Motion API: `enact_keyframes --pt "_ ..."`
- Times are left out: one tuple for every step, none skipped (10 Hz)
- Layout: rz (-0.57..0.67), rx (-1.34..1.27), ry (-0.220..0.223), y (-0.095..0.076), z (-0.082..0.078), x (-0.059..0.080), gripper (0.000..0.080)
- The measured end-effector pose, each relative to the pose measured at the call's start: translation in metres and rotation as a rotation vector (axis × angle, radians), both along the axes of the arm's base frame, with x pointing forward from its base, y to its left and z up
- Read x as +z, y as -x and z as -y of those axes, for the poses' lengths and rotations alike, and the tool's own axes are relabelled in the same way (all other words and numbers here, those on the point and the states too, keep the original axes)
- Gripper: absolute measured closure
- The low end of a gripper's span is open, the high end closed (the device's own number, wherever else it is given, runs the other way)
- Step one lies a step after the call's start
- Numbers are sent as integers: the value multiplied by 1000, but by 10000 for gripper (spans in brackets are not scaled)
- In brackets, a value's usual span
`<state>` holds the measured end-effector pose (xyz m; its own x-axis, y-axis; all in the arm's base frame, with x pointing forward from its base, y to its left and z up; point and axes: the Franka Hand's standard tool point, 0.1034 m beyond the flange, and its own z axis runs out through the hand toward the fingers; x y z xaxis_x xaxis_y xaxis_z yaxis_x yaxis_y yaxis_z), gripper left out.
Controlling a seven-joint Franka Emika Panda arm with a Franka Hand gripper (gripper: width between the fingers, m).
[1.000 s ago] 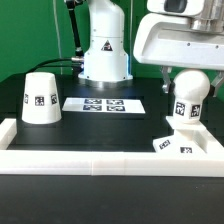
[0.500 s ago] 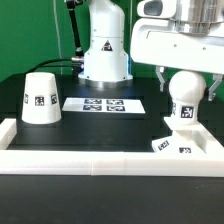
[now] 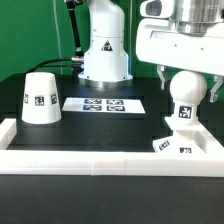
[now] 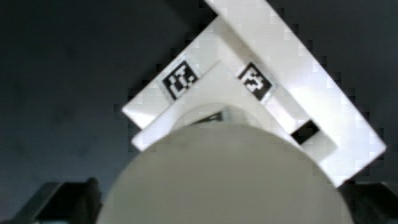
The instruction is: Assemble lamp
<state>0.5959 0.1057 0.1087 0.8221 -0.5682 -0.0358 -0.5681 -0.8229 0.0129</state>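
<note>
Exterior view: the gripper (image 3: pixel 187 86) hangs with its fingers either side of the round head of the bulb (image 3: pixel 184 102). Whether they clamp it or stand clear cannot be told. The bulb stands upright on the base (image 3: pixel 172 146), directly beneath the gripper, and is judged fitted. The shade (image 3: pixel 40 97) sits well apart from the gripper, toward the exterior view's left, and is not yet mounted.

Wrist view: the gripper (image 4: pixel 217 205) straddles the bulb (image 4: pixel 222 165), with the base (image 4: pixel 267 70) beyond it. Contact is unclear.

Low exterior view faces arm (image 3: pixel 104 45); close wrist view, seemingly overhead, shares bulb (image 3: pixel 187 92) (image 4: pixel 214 180).
</note>
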Motion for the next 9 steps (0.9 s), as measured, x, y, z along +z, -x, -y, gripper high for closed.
enact_keyframes --pt "5 68 -1 0 -3 1 119" --pt "16 181 -6 -1 -5 3 104" --pt "26 297 -10 -3 -6 3 101" --pt "27 401 -12 -3 -6 3 101" --pt "26 462 -14 -2 -5 2 101" --pt "26 511 -15 -2 -5 2 101" --pt "26 599 -18 -2 -5 2 101" --pt "34 728 -19 -3 -4 1 101" --pt "53 857 -15 -6 -2 1 101"
